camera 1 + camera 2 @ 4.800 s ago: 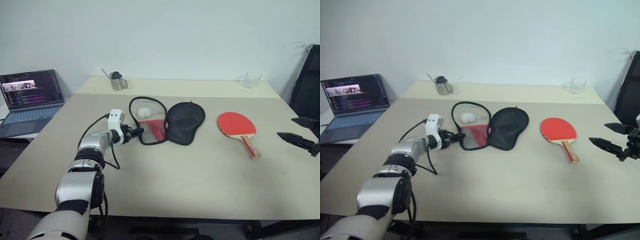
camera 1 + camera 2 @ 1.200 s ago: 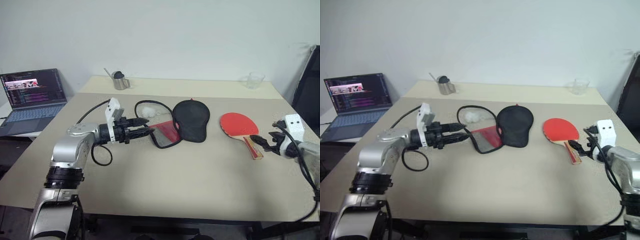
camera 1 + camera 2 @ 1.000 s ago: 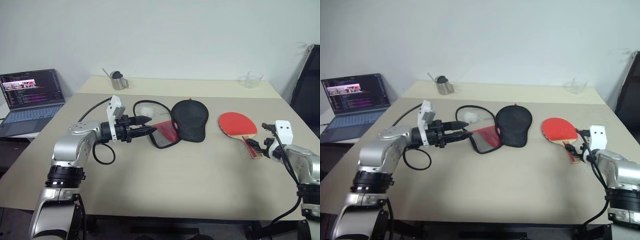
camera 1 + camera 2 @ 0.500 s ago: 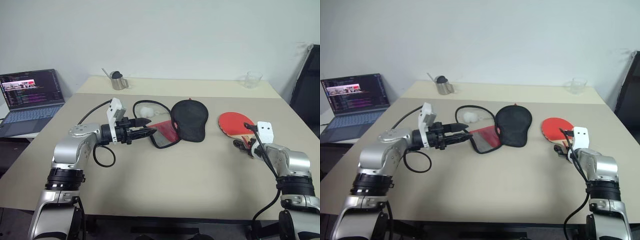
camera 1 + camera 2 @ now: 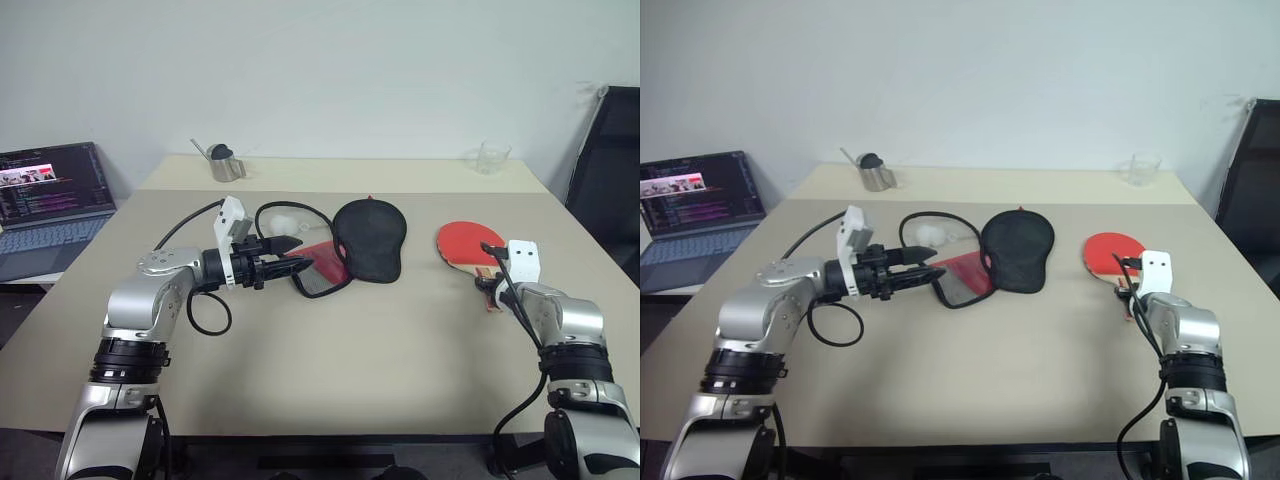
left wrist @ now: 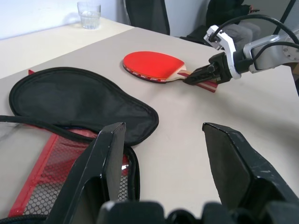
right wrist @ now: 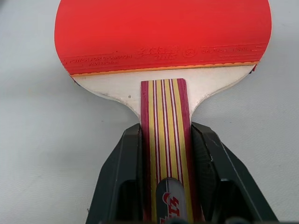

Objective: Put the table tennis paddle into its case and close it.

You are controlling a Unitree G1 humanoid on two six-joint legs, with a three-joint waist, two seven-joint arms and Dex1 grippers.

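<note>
**Right gripper closing on the paddle handle**

The paddle [image 5: 468, 244] is lying flat on the table [image 5: 330, 350], red face up, toward the robot's right and well apart from the case [image 5: 340, 248]. Its striped handle is pointing back toward the robot. The right gripper [image 7: 165, 154] is sitting at table level with its 2 black fingers [image 7: 126, 161] pressing against either side of the handle, so it is grasping the paddle by the handle; the blade is still resting on the table.

The case is lying open near the middle of the table. Its black fabric half is spreading out to the right, and its clear half with the red panel is lying to the left, ringed by the black zip edge. A white ball [image 5: 283, 222] is sitting inside the clear half, toward the back.

The left gripper [image 5: 290, 256] is hovering level at the left edge of the clear half, its 2 fingers [image 6: 105, 158] spread apart and gripping nothing that can be made out.

Further back, a metal cup [image 5: 221, 164] is standing on the left and a glass [image 5: 487, 157] on the right. A laptop [image 5: 45, 200] is sitting open off to the left.
</note>
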